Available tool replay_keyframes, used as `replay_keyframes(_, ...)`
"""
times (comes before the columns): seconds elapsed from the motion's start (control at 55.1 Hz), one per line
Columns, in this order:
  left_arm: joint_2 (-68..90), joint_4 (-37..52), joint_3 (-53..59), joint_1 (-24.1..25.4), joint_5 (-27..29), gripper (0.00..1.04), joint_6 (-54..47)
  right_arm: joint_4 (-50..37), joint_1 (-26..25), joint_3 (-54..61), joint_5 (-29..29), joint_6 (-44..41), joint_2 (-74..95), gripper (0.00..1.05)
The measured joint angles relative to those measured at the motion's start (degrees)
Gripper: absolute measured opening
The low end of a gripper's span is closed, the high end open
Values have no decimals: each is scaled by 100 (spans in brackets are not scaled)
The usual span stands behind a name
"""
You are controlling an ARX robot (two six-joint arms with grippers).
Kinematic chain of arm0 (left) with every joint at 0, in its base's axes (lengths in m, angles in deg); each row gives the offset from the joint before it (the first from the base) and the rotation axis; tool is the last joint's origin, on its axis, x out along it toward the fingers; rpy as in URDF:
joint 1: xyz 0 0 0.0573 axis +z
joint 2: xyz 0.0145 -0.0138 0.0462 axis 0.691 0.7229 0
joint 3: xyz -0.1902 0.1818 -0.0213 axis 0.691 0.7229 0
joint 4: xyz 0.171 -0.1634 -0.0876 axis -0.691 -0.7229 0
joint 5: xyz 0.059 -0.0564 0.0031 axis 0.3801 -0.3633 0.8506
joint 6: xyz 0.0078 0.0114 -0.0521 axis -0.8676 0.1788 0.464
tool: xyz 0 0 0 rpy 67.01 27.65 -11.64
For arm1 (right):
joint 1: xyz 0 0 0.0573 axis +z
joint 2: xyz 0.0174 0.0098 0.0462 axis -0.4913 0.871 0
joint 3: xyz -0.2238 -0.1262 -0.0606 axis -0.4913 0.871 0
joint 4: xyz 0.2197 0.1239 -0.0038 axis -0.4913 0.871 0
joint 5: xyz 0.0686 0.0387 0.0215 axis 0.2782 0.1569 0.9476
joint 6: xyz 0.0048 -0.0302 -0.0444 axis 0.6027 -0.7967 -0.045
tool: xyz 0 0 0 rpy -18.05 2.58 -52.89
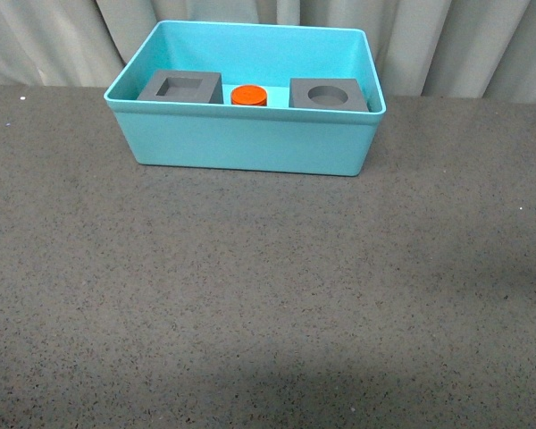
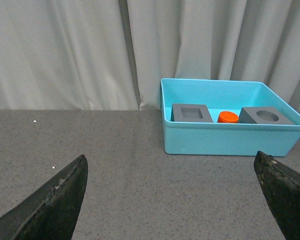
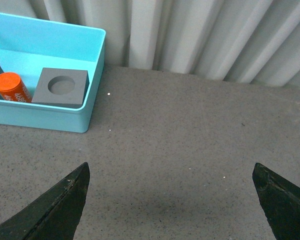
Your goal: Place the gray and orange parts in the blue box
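Observation:
The turquoise box [image 1: 250, 143] stands at the far middle of the table. Inside it sit the gray cube with a square recess [image 1: 180, 88] at the left, the orange cylinder [image 1: 248, 96] in the middle and the gray cube with a round recess [image 1: 328, 94] at the right. The box [image 2: 230, 142] and the three parts also show in the left wrist view; the round-recess cube [image 3: 61, 88] and cylinder [image 3: 11, 87] show in the right wrist view. My left gripper [image 2: 172, 165] and right gripper [image 3: 171, 172] are open and empty over bare table, apart from the box. Neither arm shows in the front view.
The table [image 1: 268, 295] is a dark gray speckled surface. Gray curtains [image 1: 447, 45] hang close behind the box. The box [image 3: 90, 100] lies off to one side of my right gripper.

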Motion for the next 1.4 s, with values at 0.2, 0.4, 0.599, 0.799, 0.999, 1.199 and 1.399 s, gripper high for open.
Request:
replay_keyframes(0.2,0,0,0,0,4,98,0,-2968,-216,1182,452,-57,-501,74)
replay_keyframes(0.4,0,0,0,0,0,98,0,-3727,-640,2214,802,-39,-1130,41)
replay_keyframes(0.599,0,0,0,0,2,98,0,-3759,-1001,2914,1178,-55,-1770,0)
replay_keyframes(0.799,0,0,0,0,0,98,0,-3591,-1600,3370,1810,-37,-2398,0)
replay_keyframes(0.999,0,0,0,0,2,98,0,-3340,-1690,3611,1843,-35,-2892,0)
replay_keyframes(1.199,0,0,0,0,2,98,0,-3025,-1696,3773,1843,-35,-3375,0)
replay_keyframes(1.399,0,0,0,0,2,98,0,-2920,-1696,3971,1840,-35,-3740,0)
